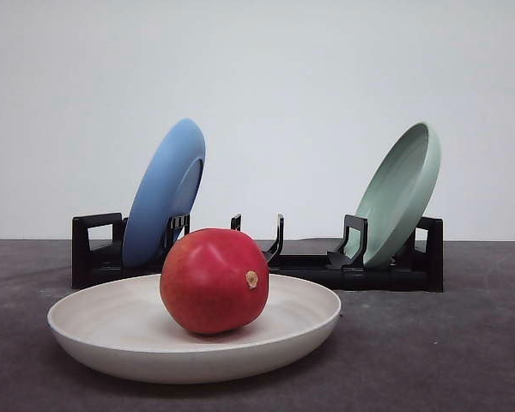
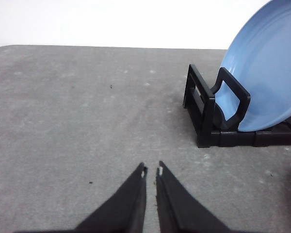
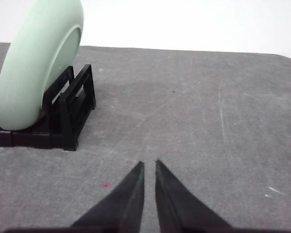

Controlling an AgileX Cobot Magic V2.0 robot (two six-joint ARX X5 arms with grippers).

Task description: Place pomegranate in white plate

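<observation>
A glossy red pomegranate with a small tan nub rests inside the white plate, which lies flat on the dark table at the front. My left gripper is shut with nothing between its black fingers, hovering over bare table beside the rack's blue-plate end. My right gripper is shut and holds nothing, over bare table beside the rack's green-plate end.
A black dish rack stands behind the white plate, holding a blue plate upright on the left and a pale green plate on the right. The rack sits a short way from each gripper.
</observation>
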